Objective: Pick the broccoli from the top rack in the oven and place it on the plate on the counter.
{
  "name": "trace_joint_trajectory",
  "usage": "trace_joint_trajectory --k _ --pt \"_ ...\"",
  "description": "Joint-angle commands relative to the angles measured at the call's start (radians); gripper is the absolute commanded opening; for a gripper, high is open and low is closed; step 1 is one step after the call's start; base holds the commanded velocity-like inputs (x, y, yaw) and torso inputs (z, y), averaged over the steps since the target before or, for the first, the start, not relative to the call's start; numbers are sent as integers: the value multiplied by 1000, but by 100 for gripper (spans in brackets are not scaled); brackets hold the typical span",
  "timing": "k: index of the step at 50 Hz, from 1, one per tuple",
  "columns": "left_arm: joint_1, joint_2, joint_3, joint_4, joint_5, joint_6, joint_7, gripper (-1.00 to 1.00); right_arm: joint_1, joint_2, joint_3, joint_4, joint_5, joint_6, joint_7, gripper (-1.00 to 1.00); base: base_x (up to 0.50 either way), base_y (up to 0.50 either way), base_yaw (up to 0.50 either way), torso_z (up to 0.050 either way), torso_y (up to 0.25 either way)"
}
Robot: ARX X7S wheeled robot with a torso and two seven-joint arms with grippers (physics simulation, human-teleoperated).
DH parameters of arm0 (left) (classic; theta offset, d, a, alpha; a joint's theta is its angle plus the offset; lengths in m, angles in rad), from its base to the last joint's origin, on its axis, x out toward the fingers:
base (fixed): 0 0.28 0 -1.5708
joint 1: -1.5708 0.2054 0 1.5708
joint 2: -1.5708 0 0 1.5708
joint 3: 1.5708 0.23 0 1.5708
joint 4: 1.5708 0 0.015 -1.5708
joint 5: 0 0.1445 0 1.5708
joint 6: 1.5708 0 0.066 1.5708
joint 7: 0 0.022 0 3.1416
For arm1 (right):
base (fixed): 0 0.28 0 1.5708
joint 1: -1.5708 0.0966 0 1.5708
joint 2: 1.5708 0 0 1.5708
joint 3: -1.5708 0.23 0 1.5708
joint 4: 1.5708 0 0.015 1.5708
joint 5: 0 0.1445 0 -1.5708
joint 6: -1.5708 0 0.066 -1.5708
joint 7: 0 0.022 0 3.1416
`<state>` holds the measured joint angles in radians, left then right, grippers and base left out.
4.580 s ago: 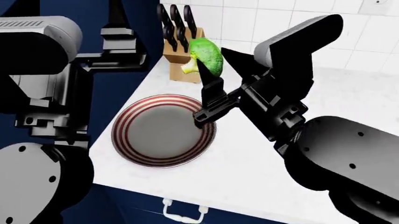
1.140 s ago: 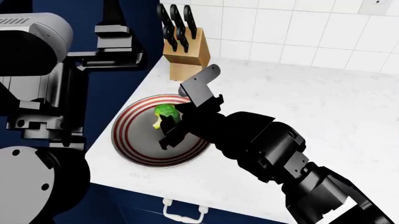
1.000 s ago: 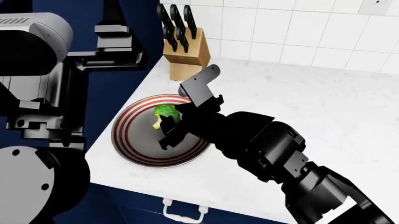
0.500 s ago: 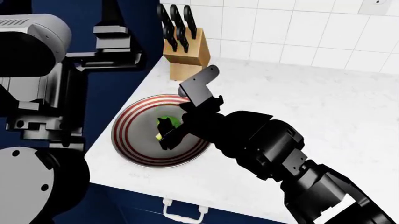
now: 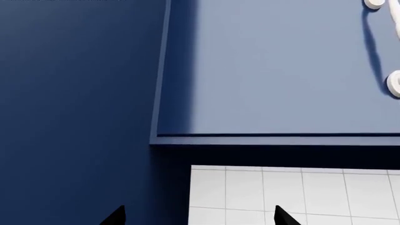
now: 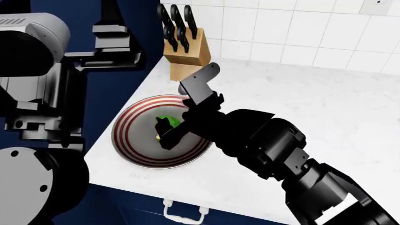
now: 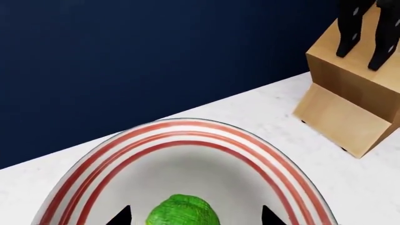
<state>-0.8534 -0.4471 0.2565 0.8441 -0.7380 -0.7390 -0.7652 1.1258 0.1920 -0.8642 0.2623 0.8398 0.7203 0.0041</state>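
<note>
Broccoli (image 7: 182,212) sits on plate (image 6: 128,140) at frame centre-left, right gripper (image 6: 167,132) jaws spread around it; only retreat left.

broccoli (image 6: 167,121): you have it on the plate (image 6: 134,140)
plate: on counter (image 6: 325,112), before knife block (image 6: 185,56)

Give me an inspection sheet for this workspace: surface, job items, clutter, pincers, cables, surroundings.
Surface: white counter, no spills seen.
Job's things: broccoli within the plate, near its middle; oven and rack not in view.
Clutter: wooden knife block with black handles, behind the plate, apart from it.
Pincers: right pincer low over the plate, fingertips either side of the broccoli, contact unclear; left pincer open, empty, facing blue cabinetry.
Cables: nothing seen.
Surroundings: white tiled wall, navy cabinets with white handles.
</note>
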Motion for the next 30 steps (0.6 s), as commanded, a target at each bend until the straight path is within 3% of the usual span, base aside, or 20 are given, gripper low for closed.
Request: trace_joint_trajectory --k 1,13,30 --pt "-5 -3 -1 3 -8 -2 -6 100 41 15 40 -56 31 17 27 100 0 0 0 0 0" --pt "-9 -6 3 4 -11 -3 -12 100 130 48 138 -136 91 34 75 100 0 0 0 0 0" --pt "-34 -29 -6 1 -16 -14 -18 100 211 162 260 -417 188 97 211 100 0 0 0 0 0"
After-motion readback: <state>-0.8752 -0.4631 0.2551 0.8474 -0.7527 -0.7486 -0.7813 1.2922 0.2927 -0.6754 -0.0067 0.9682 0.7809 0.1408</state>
